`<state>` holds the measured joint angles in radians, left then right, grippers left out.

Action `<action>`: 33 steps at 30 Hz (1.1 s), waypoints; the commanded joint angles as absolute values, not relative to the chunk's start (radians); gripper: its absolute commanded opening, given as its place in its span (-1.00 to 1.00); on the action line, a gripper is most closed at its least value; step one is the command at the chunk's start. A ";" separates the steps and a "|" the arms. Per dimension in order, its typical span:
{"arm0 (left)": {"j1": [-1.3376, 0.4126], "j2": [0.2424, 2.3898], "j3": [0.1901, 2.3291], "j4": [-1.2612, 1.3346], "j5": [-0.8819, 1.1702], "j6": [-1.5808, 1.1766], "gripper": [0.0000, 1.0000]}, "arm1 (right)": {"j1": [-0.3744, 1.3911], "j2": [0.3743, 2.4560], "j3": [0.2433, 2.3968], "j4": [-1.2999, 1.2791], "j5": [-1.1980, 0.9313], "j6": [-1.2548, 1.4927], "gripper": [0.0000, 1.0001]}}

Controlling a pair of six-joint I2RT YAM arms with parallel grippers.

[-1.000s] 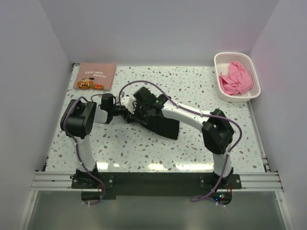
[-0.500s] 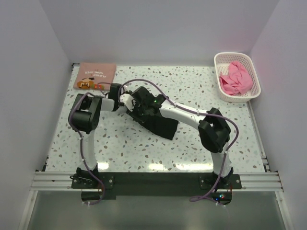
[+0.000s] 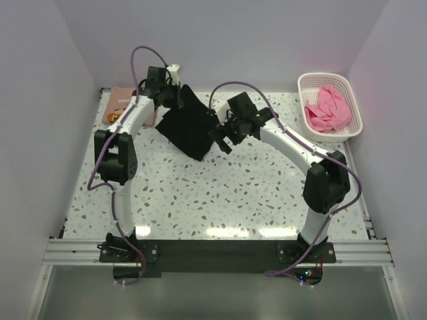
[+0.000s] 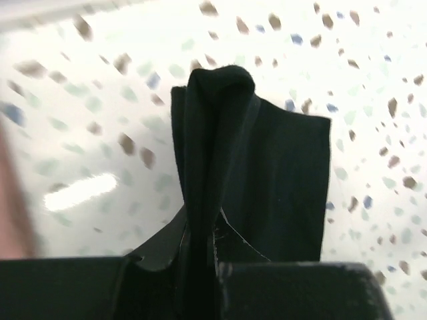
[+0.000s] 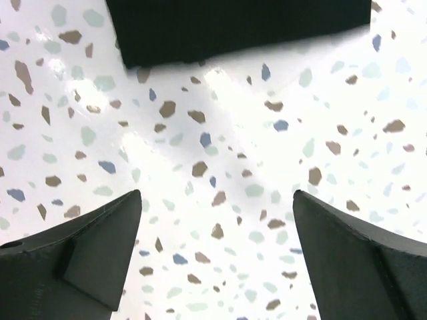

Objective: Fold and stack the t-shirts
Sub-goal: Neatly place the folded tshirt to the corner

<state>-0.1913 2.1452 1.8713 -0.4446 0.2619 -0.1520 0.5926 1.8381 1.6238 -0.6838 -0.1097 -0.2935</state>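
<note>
My left gripper (image 3: 175, 93) pinched the hanging black t-shirt (image 3: 189, 127); my right gripper (image 3: 221, 139) gaped wide just right of it; the basket (image 3: 321, 75) sat far right.

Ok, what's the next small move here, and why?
Probably carry the black t-shirt leftward over the salmon printed t-shirt in the back-left corner. The left gripper is shut on the folded shirt, hanging above the table, and the right gripper is open, clear of it.
</note>
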 commanded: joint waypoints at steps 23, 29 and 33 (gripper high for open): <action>-0.103 2.120 2.134 -0.365 -0.048 0.385 -1.00 | 0.569 1.709 1.552 -0.735 -0.032 -0.380 0.97; -0.086 2.088 2.109 -0.342 -0.043 0.373 -1.00 | 0.569 1.706 1.551 -0.735 -0.026 -0.387 0.97; -0.078 2.079 2.103 -0.338 -0.040 0.370 -1.00 | 0.571 1.710 1.555 -0.733 -0.023 -0.390 0.97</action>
<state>-0.0944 2.1681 2.0979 -0.4271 -0.0315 0.3576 0.5747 1.7584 1.5486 -0.7307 -0.0418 -0.3756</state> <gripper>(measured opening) 0.112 0.986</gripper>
